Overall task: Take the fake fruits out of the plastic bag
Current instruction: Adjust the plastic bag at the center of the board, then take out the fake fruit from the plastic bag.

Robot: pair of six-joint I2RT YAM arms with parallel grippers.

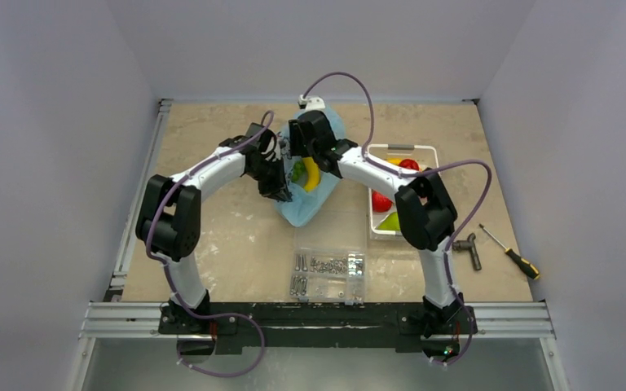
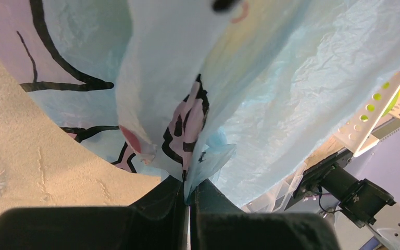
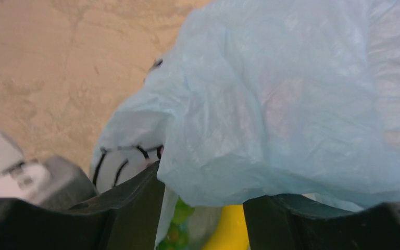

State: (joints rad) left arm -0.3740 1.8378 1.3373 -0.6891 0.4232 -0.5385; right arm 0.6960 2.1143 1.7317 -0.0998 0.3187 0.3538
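Top view shows crinkly blue bag [image 1: 301, 212] centred on table [image 1: 228, 236], curved banana [image 1: 311, 173] inside; wrist views add left gripper [image 2: 189, 194] clamped on a film fold, right gripper [image 3: 208, 208] jaws apart under draped film.

The left arm [image 1: 212, 171] and right arm [image 1: 375, 173] rise from the bottom of the top view, bend at dark elbows at mid-height and reach inward. Their wrists are close together just above the frame's centre. The left gripper [image 1: 280, 189] points downward, jaws pressed together on a thin fold of the plastic bag [image 2: 302, 104]. The right gripper [image 1: 300, 155] has its jaws spread wide apart.
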